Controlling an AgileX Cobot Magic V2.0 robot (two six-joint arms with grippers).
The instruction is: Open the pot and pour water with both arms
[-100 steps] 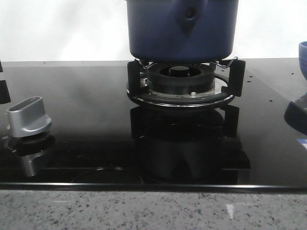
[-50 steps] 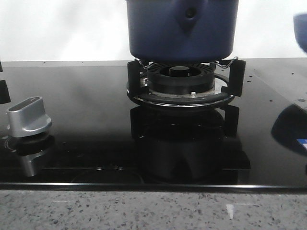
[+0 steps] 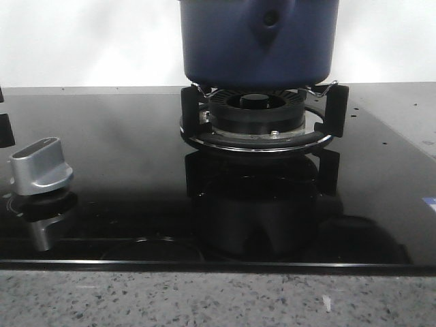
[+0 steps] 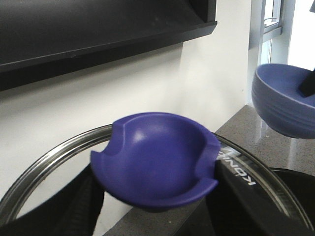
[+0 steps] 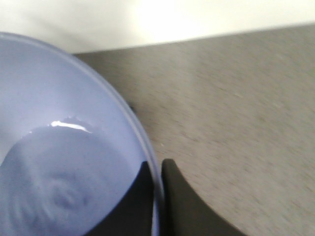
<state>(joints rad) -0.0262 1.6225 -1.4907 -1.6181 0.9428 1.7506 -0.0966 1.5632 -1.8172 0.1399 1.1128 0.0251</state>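
A dark blue pot with straight sides sits on the black grate of a gas burner, at the centre back of a glossy black stovetop. Its handle mount with a dark rivet hole faces forward, and its top is cut off by the frame. A silver control knob stands near the stovetop's left front corner, and a speckled grey surface runs along the front edge. Neither arm appears in the front view.

In the left wrist view, the left gripper has its black fingers pressed against either side of a blue cupped knob on a glass lid with a metal rim. Beyond it, a blue bowl is seen above the grey surface.

In the right wrist view, the right gripper pinches the bowl's rim between its dark fingers. Water lies in the bowl.
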